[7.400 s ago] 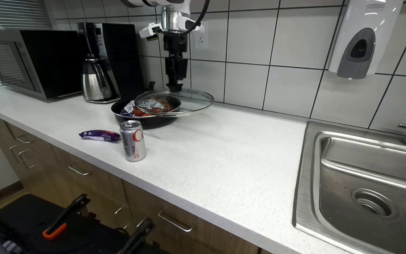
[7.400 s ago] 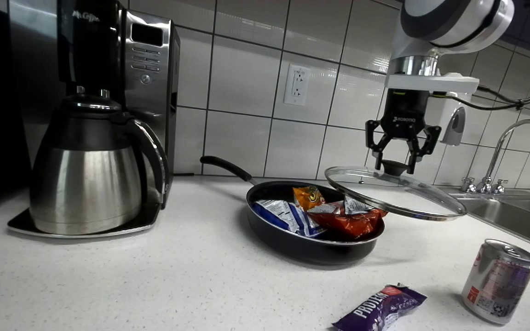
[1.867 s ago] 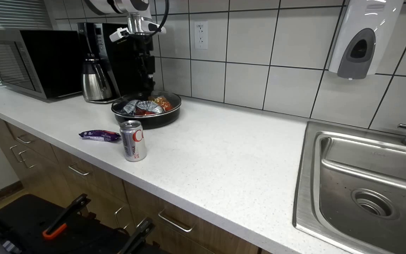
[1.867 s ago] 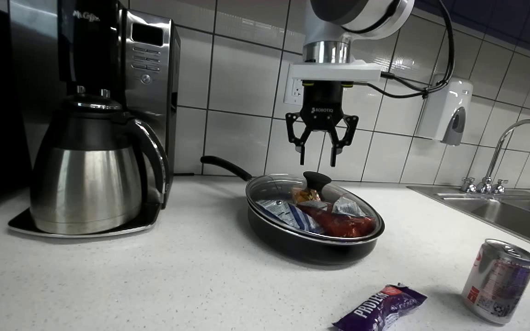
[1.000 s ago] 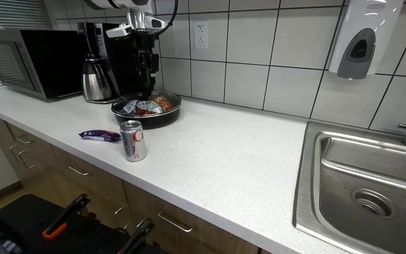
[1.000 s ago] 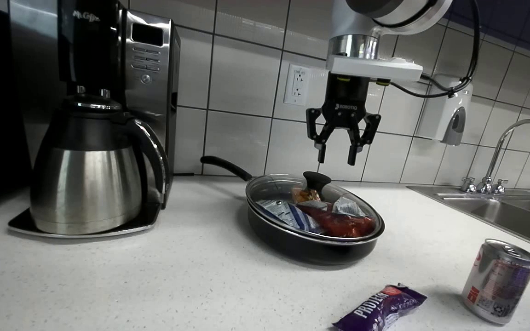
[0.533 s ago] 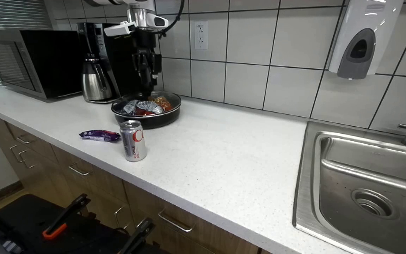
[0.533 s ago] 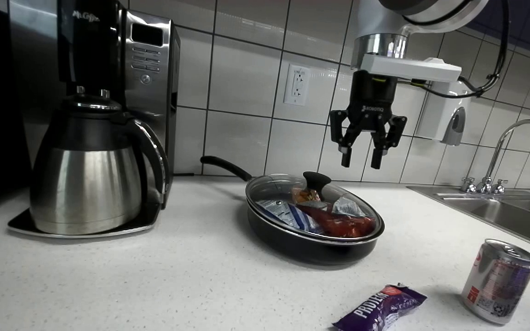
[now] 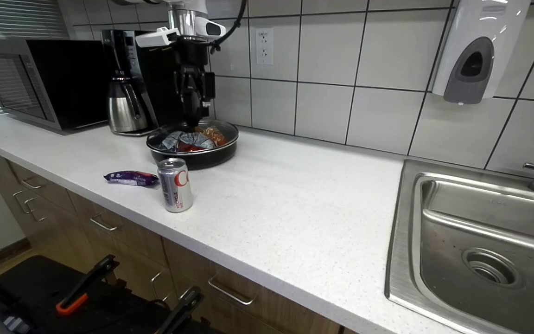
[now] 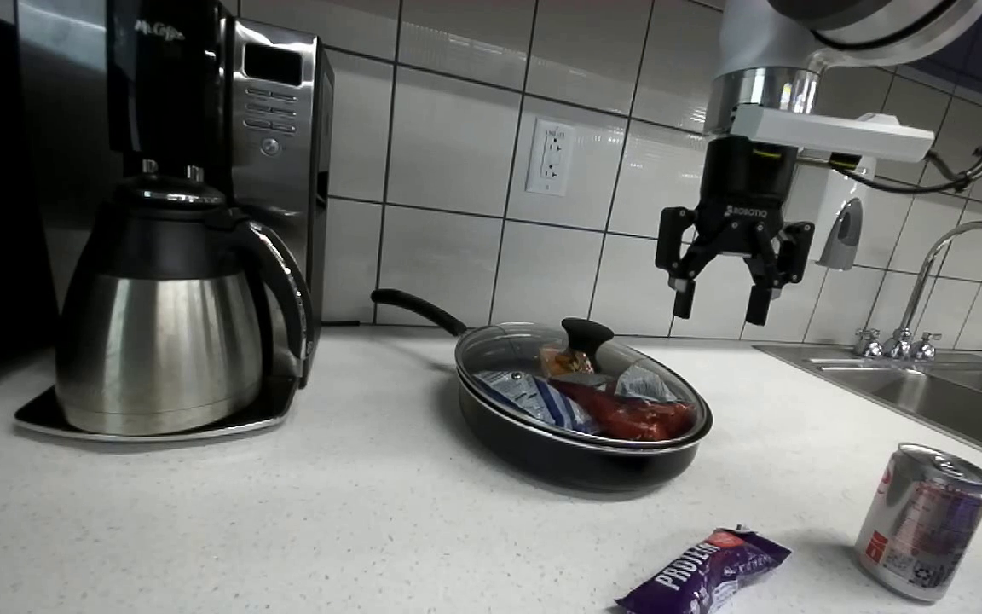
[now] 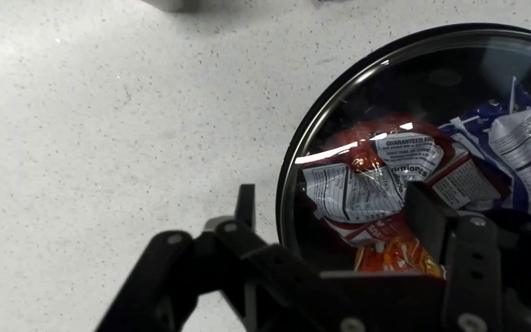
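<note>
Pincer (image 10: 720, 309) released, its two fingers (image 11: 427, 219) spread with a clear gap between them, hangs above the counter (image 9: 295, 208), higher than the glass lid (image 10: 504, 350) and apart from the lid's black knob (image 10: 586, 334). From the wrist view, one finger shows against the counter and its mate against the lid. The lid sits on the black frying pan (image 10: 576, 471), and red, orange and blue-and-white snack bags (image 10: 644, 422) show through the glass. The pan's handle (image 10: 418, 309) reaches back toward the tiled wall (image 9: 327, 111). Nearer the counter's front edge, a purple protein bar (image 10: 704, 573) lies near an upright drink can (image 10: 926, 524). Past the pan stand a coffee maker (image 10: 274, 162) with its steel jug (image 10: 158, 341), then a microwave (image 9: 72, 83). Well apart along the counter is a steel sink (image 9: 399, 241), a soap dispenser (image 9: 482, 28) above it.
</note>
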